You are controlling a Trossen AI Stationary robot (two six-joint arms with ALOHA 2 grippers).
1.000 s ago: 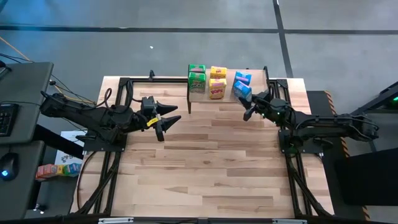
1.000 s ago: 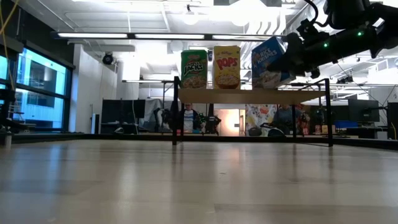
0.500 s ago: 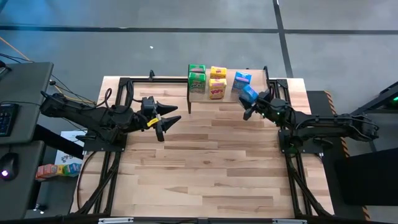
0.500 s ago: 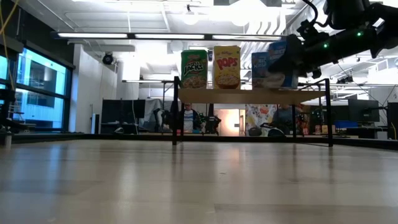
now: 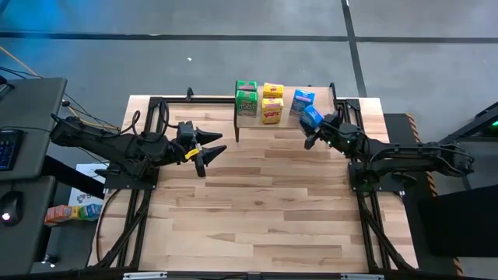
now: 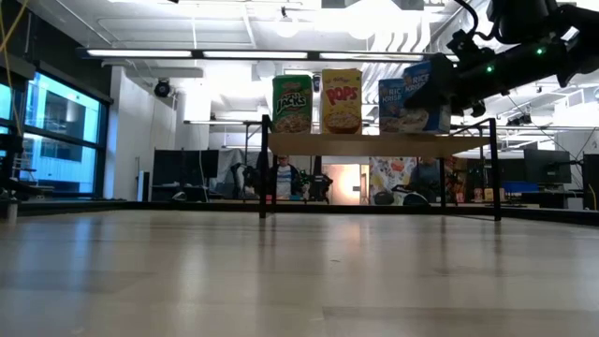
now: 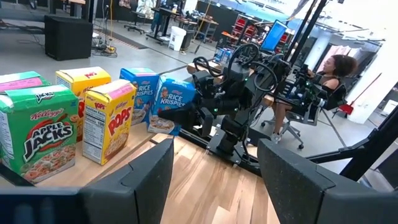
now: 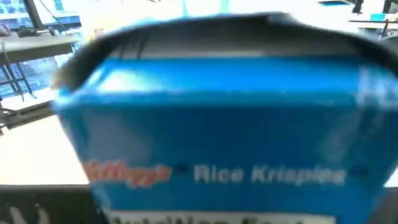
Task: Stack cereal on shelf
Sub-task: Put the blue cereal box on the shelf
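Between right gripper's part-open jaws, blue cereal box (image 5: 310, 117) upright; front twd table

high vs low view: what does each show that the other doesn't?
Only the high view: the idle left gripper over the wood-plank tabletop, jaws open, and two rows of boxes, a second green and yellow box behind the front ones.

Only the low view: the face-on printed fronts of the green Apple Jacks box and the yellow Pops box, and the room behind.

Both: the light-wood shelf, and the right gripper part open around a blue Rice Krispies box at its right end.
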